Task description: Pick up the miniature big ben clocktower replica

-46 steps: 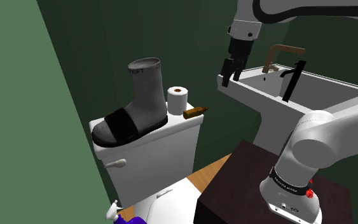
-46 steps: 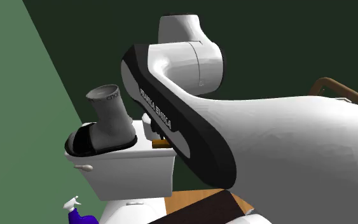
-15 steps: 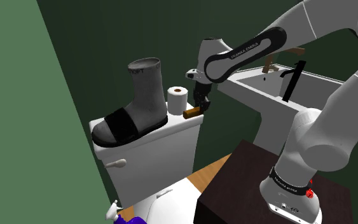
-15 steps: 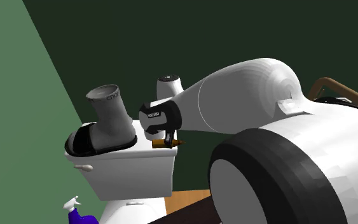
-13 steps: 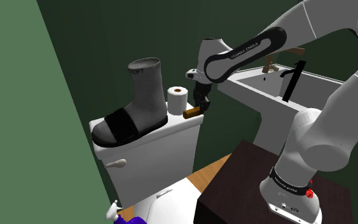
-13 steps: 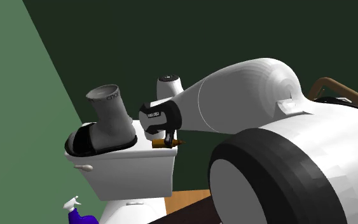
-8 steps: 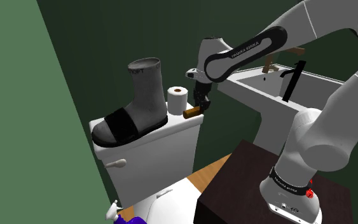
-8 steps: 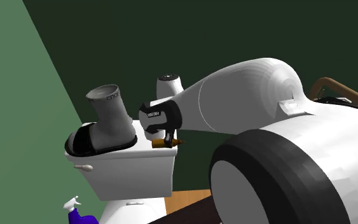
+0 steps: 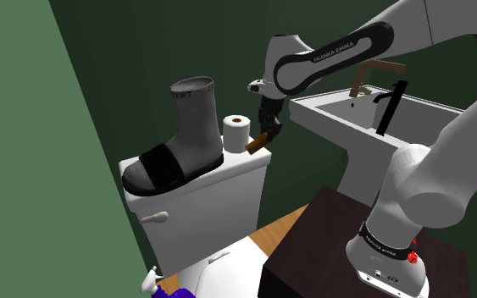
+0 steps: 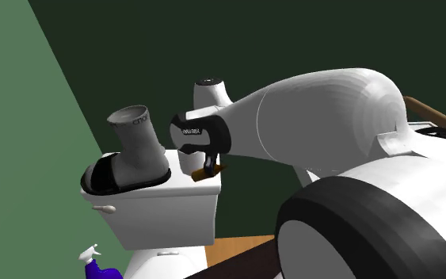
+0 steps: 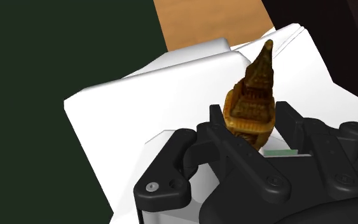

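Clasping the golden-brown clocktower replica between its black fingers, end effector, spire jutting out past the fingertips, replica tilted over one end of the white toilet tank lid, toilet roll just beside, sandalled grey sock farther along

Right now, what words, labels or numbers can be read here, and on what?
"FRANKA EMIKA" on the arm.
Print on the sock: blurred, unreadable.
Band on the arm's base: too small to read.
Label on the wrist: too small to read.
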